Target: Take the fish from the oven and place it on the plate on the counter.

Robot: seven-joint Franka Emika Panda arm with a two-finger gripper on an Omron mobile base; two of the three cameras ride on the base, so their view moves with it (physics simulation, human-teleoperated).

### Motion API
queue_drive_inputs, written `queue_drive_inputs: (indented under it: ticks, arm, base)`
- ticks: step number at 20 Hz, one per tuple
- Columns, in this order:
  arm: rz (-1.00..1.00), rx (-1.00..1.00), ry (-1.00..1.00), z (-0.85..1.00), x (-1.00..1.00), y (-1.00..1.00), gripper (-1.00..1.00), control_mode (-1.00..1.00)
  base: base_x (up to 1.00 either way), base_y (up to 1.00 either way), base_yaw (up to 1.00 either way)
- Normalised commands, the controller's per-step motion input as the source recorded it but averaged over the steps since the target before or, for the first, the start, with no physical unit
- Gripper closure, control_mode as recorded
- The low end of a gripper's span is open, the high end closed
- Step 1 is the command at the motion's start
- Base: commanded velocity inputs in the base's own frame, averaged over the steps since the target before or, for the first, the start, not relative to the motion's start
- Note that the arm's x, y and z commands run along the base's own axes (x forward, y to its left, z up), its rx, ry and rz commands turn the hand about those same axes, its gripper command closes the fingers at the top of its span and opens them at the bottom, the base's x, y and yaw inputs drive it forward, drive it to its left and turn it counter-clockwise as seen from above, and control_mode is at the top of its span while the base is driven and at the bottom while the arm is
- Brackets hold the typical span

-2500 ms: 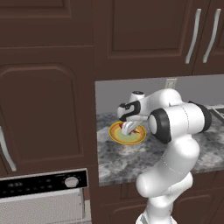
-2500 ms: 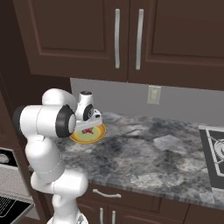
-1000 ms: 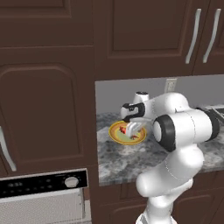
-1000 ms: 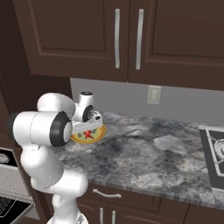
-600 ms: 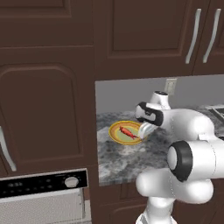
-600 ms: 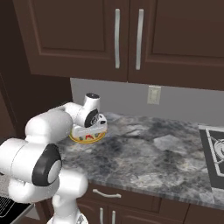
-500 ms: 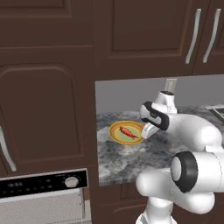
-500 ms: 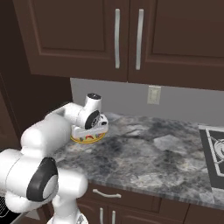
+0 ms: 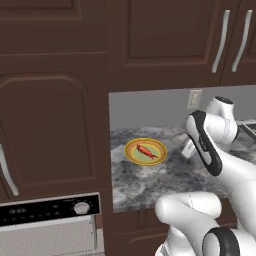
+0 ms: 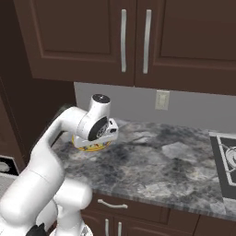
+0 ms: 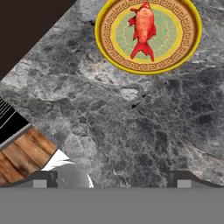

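Fish (image 11: 143, 27) lying flat in the middle of the plate (image 11: 190, 41) on the table (image 11: 144, 127), already delivered. Jaws released and holding nothing, off to the plate's right, since the placing looks finished.

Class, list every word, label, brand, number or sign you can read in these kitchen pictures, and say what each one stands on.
None can be read.
Oven control panel: small pale marks beside the knob, too small and blurred to read.
Plate: a key-pattern band around the rim, ornament and not lettering; the fish lies on it.
Counter, cabinets and wall outlet: no text.
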Motion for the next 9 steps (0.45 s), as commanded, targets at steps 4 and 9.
queue_drive_inputs:
  ticks: [4,9]
  arm:
    - [-0.02,0.0,0.0,0.96,-0.64,-0.18,-1.0,-1.0]
    - [-0.02,0.0,0.0,0.85,-0.52,0.0,-1.0,-1.0]
  base:
    - [0.0,0.0,0.0]
    - [0.0,0.0,0.0]
